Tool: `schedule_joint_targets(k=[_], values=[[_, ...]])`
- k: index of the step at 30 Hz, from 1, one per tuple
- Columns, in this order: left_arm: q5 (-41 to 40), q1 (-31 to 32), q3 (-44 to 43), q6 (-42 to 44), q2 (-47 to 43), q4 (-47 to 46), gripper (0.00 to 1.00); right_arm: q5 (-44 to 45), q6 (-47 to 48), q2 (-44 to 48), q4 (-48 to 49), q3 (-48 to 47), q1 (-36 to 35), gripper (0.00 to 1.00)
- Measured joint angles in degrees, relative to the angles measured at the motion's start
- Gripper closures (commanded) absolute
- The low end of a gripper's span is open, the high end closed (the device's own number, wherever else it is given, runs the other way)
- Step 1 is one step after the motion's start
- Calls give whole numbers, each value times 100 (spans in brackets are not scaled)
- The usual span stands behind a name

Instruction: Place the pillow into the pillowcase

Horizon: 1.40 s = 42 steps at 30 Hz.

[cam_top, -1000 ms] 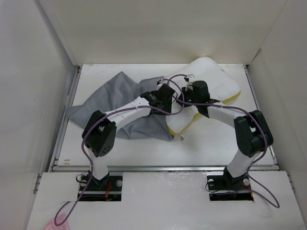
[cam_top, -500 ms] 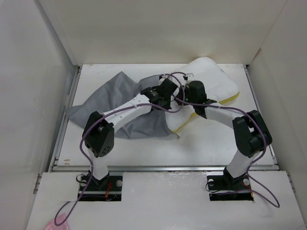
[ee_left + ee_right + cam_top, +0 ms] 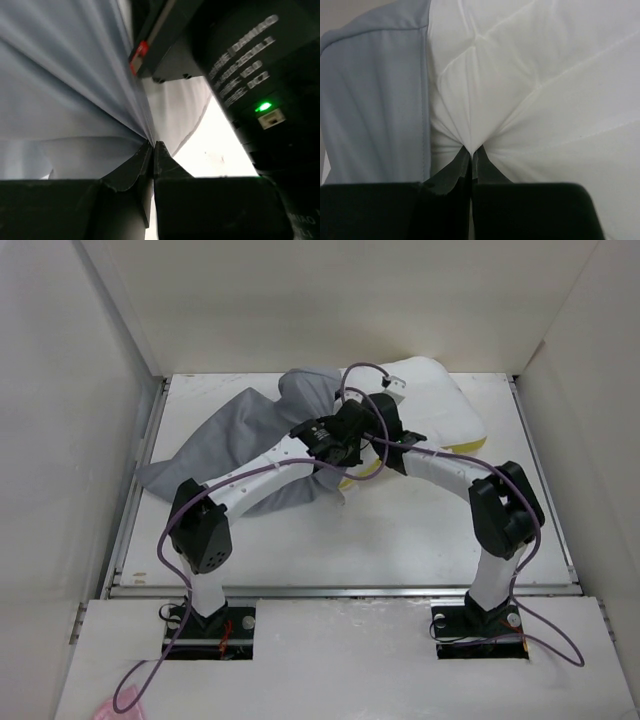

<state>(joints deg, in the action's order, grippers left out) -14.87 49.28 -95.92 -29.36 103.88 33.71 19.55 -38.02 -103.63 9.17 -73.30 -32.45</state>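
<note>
The white pillow (image 3: 440, 405) lies at the back right of the table, its yellow band showing on the near side. The grey pillowcase (image 3: 225, 440) spreads at the back left, and its raised edge (image 3: 310, 390) overlaps the pillow's left end. My left gripper (image 3: 152, 145) is shut on a pinch of the grey pillowcase (image 3: 65, 90), lifted near the middle of the table. My right gripper (image 3: 471, 149) is shut on a pinch of the pillow's white top (image 3: 530, 85), with the pillowcase hem (image 3: 375, 100) just to its left. The two wrists nearly touch in the top view.
White walls close in the table on the left, back and right. A metal rail (image 3: 340, 590) runs along the table's near edge. Purple cables loop around both arms. The right arm's dark body (image 3: 250, 70) fills the right of the left wrist view.
Both grippers have moved up. The pillowcase's edge has been lifted up over the pillow's left end. The pillow's near left corner is now covered and less yellow shows.
</note>
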Motion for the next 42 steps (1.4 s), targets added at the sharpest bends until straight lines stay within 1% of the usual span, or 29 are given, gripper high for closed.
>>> schedule_joint_targets(k=[3,9,12,16,18,21,23,26,27,29,30,31,32,33,34,35,36,38,39,40,42], values=[[-116,-70,273,-175,-166,42,100,367,-258,-221,-245,-317,-48,100],[-125,20,1137,-422,-898,219,100,702,-649,-254,-442,-328,9,100],[-101,22,1351,-518,-1067,258,100,780,-748,-254,-498,-361,39,100],[9,22,1408,-568,-1084,221,100,809,-844,-254,-562,-461,50,100],[103,20,1364,-549,-1075,166,100,831,-876,-254,-557,-479,50,100],[317,22,909,-435,-911,153,100,986,-901,-269,-450,-479,-52,100],[444,20,444,-400,-811,289,100,1185,-883,-315,-195,-476,-168,100],[570,-48,-11,-227,-791,479,100,1401,-999,-382,284,-479,-229,100],[599,-50,-188,-151,-756,428,92,1471,-1058,-439,380,-479,-282,100],[544,-52,-525,46,-706,448,85,1445,-1207,-538,514,-459,-343,100],[538,-70,-603,114,-706,533,76,1344,-1259,-562,608,-407,-345,100],[535,-92,-645,168,-693,568,69,1248,-1305,-564,695,-289,-352,94],[544,-129,-660,192,-671,601,66,1163,-1331,-546,796,-136,-354,89],[632,-175,-658,208,-638,625,64,1040,-1338,-507,949,92,-354,80],[691,-227,-629,190,-595,645,62,892,-1344,-420,1150,400,-343,67],[820,-275,-586,190,-549,656,58,723,-1340,-295,1266,721,-337,41],[892,-299,-476,179,-535,619,50,544,-1349,-181,1379,1019,-299,34],[922,-361,-238,120,-531,442,40,181,-1311,101,1580,1561,-219,24],[903,-437,-133,101,-529,358,39,-9,-1285,260,1620,1744,-173,21],[861,-533,-35,76,-529,275,35,-321,-1224,479,1670,1880,-85,18],[699,-748,63,48,-529,175,29,-658,-1078,669,1714,1886,44,17]])
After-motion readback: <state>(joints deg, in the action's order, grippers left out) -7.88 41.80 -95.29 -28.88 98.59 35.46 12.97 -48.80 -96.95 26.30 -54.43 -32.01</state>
